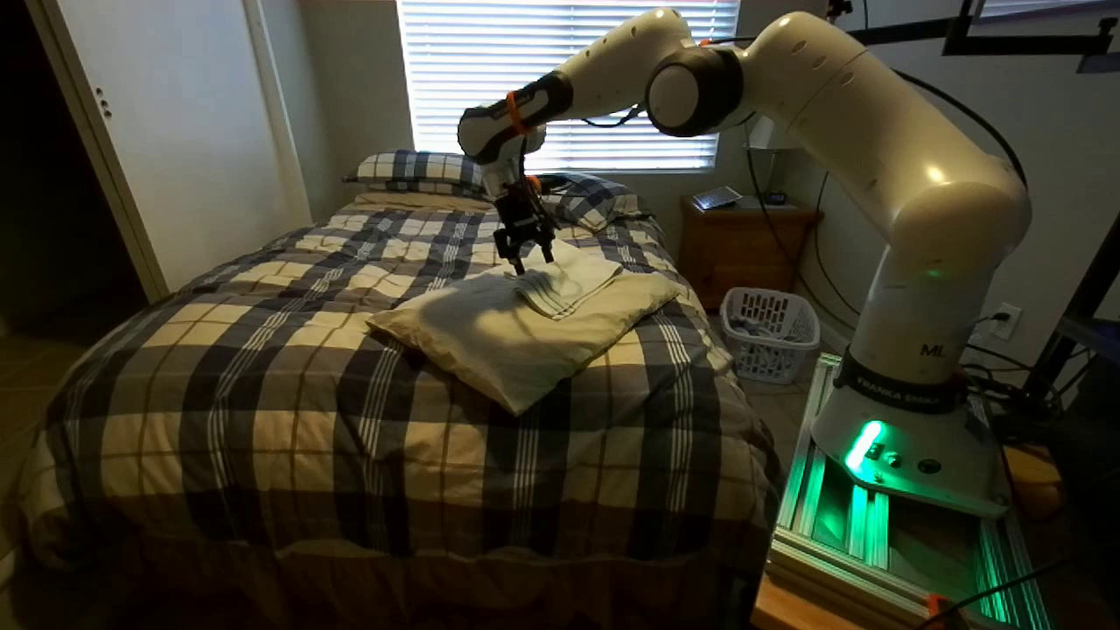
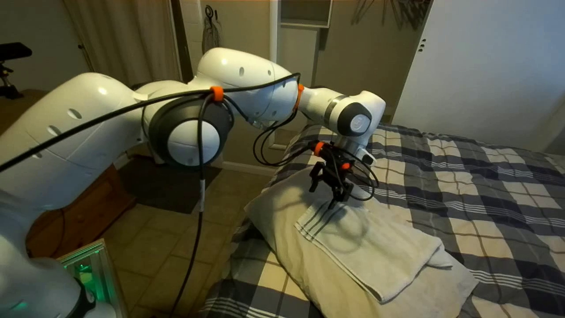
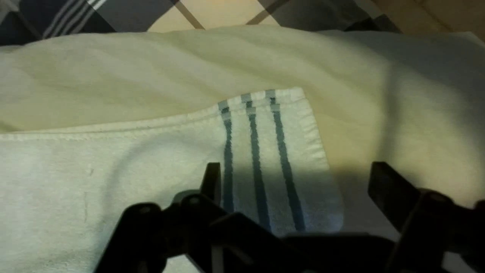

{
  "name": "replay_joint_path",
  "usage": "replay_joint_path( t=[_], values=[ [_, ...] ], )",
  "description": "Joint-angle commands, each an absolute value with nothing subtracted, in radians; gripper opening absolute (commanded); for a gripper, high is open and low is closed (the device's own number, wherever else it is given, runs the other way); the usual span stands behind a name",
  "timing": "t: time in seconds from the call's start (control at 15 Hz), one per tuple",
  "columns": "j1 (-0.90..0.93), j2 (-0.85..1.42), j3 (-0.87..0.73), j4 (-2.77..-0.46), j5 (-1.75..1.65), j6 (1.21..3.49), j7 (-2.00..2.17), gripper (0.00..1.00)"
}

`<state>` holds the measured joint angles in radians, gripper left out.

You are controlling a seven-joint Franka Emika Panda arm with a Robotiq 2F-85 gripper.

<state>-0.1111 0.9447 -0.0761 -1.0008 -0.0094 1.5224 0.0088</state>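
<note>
The gripper [image 3: 295,178] was w/ jaws wide apart, released; in wrist view, one finger [image 3: 212,184] was over the towel [image 2: 375,247] nr. its dark stripes, the other past the towel's edge. If it touched, I couldn't tell. The towel lay folded on the pale pillow [image 1: 490,337], & the pillow on the plaid bedcover [image 1: 306,289]. A white basket [image 1: 766,363] stood nr. the nightstand [image 1: 726,249].

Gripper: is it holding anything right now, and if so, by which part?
Nothing is held: the gripper is open over one end of the towel, with its jaws wide apart and no fabric pinched between them.
</note>
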Motion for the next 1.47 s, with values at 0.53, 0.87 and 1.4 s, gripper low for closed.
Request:
replay_joint_path(
  t=[0.53, 0.87, 1.4],
  values=[
    [-0.058, 1.031, -0.106, -0.847, -0.153, 1.467, -0.013, 1.0],
    [-0.013, 1.105, -0.131, -0.741, -0.206, 1.326, 0.02, 1.0],
    [0.091, 1.208, -0.197, -0.607, -0.339, 1.228, 0.089, 1.0]
  ],
)
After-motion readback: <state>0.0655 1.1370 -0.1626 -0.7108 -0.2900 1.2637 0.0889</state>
